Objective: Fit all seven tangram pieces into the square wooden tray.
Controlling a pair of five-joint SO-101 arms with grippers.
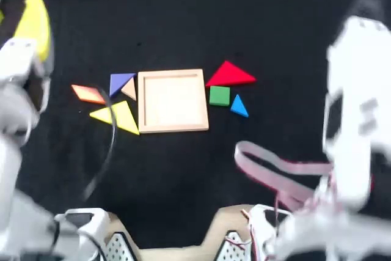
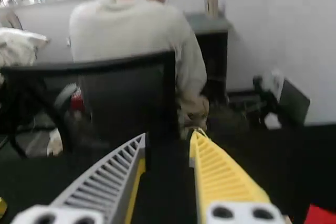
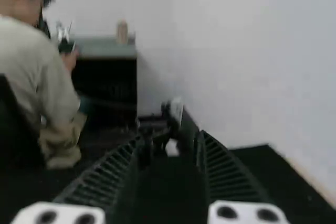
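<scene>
Around the empty square wooden tray [image 1: 173, 73] on the black tabletop [image 1: 183, 169], seven coloured tangram pieces [image 1: 117, 115] are lying loose, and the left hand [image 2: 168, 137] and right hand [image 3: 169, 139] are hanging open and empty, so a first pick is seemingly coming next.

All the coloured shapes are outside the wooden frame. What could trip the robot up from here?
1. A black cable lies across the yellow triangle. It could snag or drag that piece when an arm moves.
2. The purple triangle and tan triangle sit packed together against the wooden tray, so gripping one may shove the other.
3. The tray looks loose on the cloth, so a nudge could slide it.
</scene>
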